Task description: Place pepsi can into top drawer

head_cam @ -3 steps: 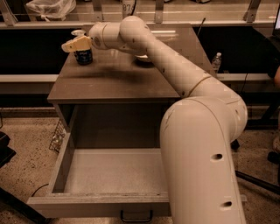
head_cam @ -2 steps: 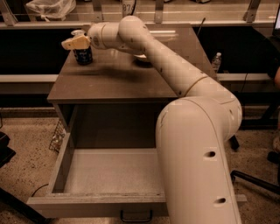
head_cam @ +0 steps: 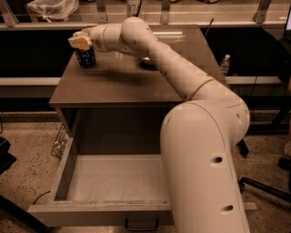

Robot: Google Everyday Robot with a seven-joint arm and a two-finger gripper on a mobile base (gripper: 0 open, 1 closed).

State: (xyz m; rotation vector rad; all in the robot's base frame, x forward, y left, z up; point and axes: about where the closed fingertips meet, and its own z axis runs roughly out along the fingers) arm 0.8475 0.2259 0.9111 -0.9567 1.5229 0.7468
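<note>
The pepsi can [head_cam: 86,58], dark blue, stands upright on the far left of the brown cabinet top [head_cam: 122,82]. My gripper [head_cam: 80,42] is right at the can's top and hides its lid; the arm reaches to it from the right across the cabinet top. The top drawer [head_cam: 100,214] is pulled wide open below the cabinet top. Its pale flat bottom [head_cam: 113,177] has nothing on it, and its dark handle [head_cam: 141,225] shows at the lower edge. My large pale arm housing covers the drawer's right part.
A bowl [head_cam: 148,62] sits mostly hidden behind my arm at the cabinet top's back middle. A small water bottle [head_cam: 225,63] stands to the right of the cabinet. A wire basket [head_cam: 59,141] hangs at its left side. A plastic bag [head_cam: 52,7] lies on the back counter.
My gripper has stayed at the can's top and the can has not moved. My arm's lower housing has shifted slightly to the left.
</note>
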